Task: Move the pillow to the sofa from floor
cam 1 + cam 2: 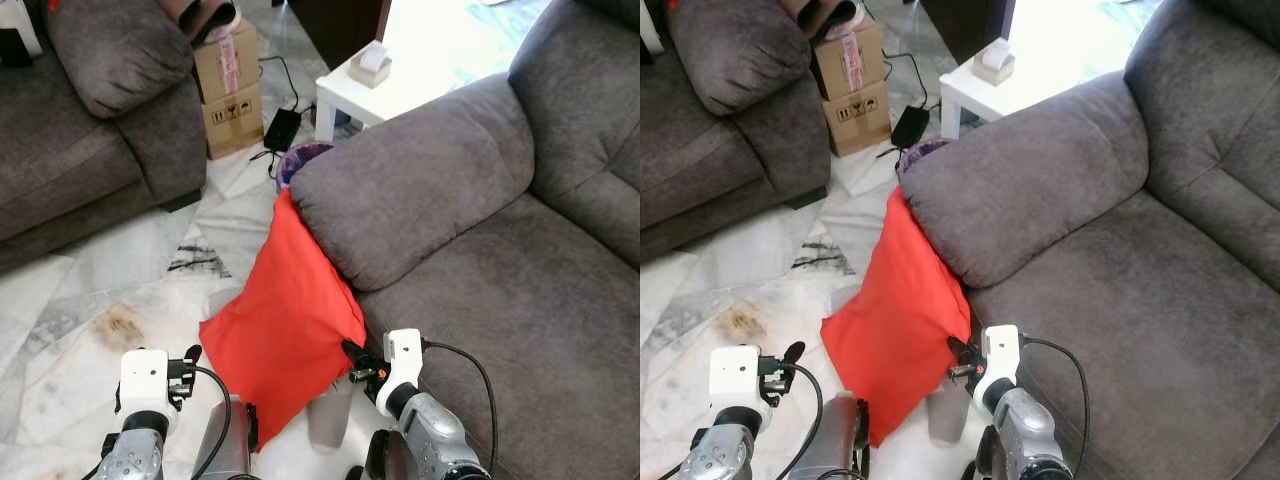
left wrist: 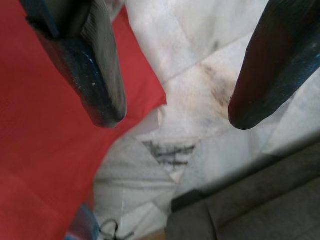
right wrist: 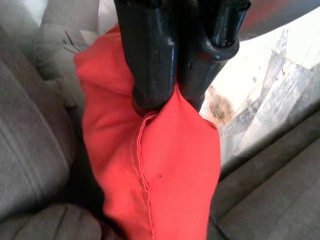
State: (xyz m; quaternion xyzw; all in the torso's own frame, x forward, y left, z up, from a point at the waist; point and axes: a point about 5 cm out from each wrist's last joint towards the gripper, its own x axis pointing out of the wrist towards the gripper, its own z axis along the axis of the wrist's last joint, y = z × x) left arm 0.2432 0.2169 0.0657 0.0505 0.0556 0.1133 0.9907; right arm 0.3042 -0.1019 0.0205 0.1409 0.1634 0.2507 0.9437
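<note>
Red pillow [image 1: 285, 320]: stands on end on the marble floor [image 1: 110, 290], leaning against the armrest [image 1: 410, 190] of the grey sofa [image 1: 520, 300], at the sofa's front corner. Soft, light, loosely filled by the look of it (the cloth bunches readily); it should sag when lifted. A corner or seam is the best place to hold.

Right gripper [image 3: 167, 100]: fingers pinched tight on the pillow's right corner beside the seam, wrist low in front of the sofa seat.

Left gripper [image 2: 175, 117]: fingers spread, holding nothing, poised above the floor at the pillow's free edge.

Cardboard boxes [image 1: 228, 88] and a white side table [image 1: 400, 70] stand well apart, beyond.
</note>
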